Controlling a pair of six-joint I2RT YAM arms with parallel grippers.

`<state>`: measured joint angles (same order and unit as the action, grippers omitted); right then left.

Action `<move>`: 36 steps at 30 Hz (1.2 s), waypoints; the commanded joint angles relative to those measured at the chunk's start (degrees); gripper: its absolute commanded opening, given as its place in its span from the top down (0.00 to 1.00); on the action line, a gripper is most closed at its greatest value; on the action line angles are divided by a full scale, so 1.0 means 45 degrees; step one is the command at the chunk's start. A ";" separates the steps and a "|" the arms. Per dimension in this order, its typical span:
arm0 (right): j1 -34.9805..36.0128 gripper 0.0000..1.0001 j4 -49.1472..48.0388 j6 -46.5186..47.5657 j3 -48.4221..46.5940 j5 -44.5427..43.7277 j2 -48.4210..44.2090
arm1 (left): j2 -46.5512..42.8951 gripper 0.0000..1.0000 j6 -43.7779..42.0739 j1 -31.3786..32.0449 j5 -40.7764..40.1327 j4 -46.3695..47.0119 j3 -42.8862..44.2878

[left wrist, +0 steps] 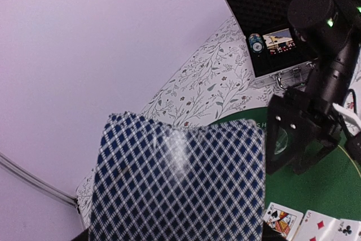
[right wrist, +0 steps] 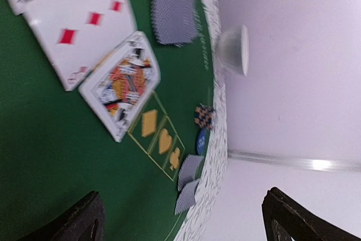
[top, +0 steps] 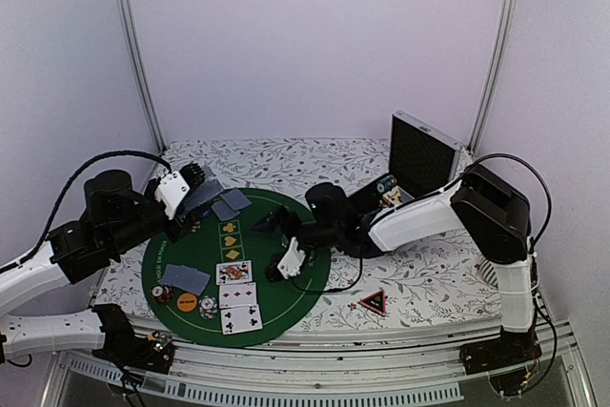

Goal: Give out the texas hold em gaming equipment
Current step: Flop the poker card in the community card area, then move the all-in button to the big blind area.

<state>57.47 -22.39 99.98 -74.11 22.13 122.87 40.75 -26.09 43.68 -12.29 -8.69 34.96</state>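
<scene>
My left gripper [top: 193,193] is shut on a deck of blue-checked playing cards [left wrist: 177,179] above the far left edge of the green mat [top: 295,293]; its fingers show above the deck. My right gripper [top: 270,224] hangs open over the mat's middle with nothing between its fingers [right wrist: 84,218]. Three face-up cards [top: 238,295] lie in a column near the front. A face-down pair [top: 230,205] lies at the back and another face-down pair [top: 184,278] at the left. Chip stacks [top: 207,307] and an orange disc [top: 186,304] sit at the front left. The red-black triangle token [top: 373,302] lies right of the mat.
An open silver case [top: 422,152] stands at the back right with chips [left wrist: 256,43] and cards inside. A white ribbed cup [right wrist: 234,49] stands just off the mat's left edge. A thin cable [top: 329,286] trails over the mat's right side.
</scene>
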 commanded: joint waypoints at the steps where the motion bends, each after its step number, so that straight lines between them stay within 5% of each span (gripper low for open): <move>1: -0.0392 0.01 -0.2816 -0.7850 0.0104 -0.0151 -0.2392 | -0.0116 0.46 0.0024 -0.0081 0.0211 0.0386 -0.0093; 5: -0.0578 0.01 -0.2076 -1.3953 -0.0614 -0.0380 -0.3470 | -0.0042 0.46 -0.0074 -0.0082 0.0342 0.0342 -0.0093; 8: -0.0900 0.01 0.0616 -1.7555 -0.2310 0.0768 -0.3636 | -0.0062 0.46 -0.0140 -0.0085 0.0549 0.0340 -0.0112; 16: -0.1110 0.03 0.4790 -2.3351 -0.6616 0.3593 -0.2078 | -0.0072 0.46 -0.0260 -0.0078 0.1144 0.0283 -0.0129; 24: -0.0826 0.06 0.7832 -2.4493 -0.9408 0.3442 -0.0239 | -0.0073 0.46 -0.0297 -0.0061 0.1379 0.0271 -0.0132; 36: -0.0422 0.00 0.8292 -2.4583 -1.1071 0.4610 0.1343 | 0.0084 0.46 -0.0280 -0.0044 0.1453 0.0217 -0.0093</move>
<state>54.81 13.80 -9.54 -120.99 40.71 126.93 40.91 -27.00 43.68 -6.42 -8.71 34.70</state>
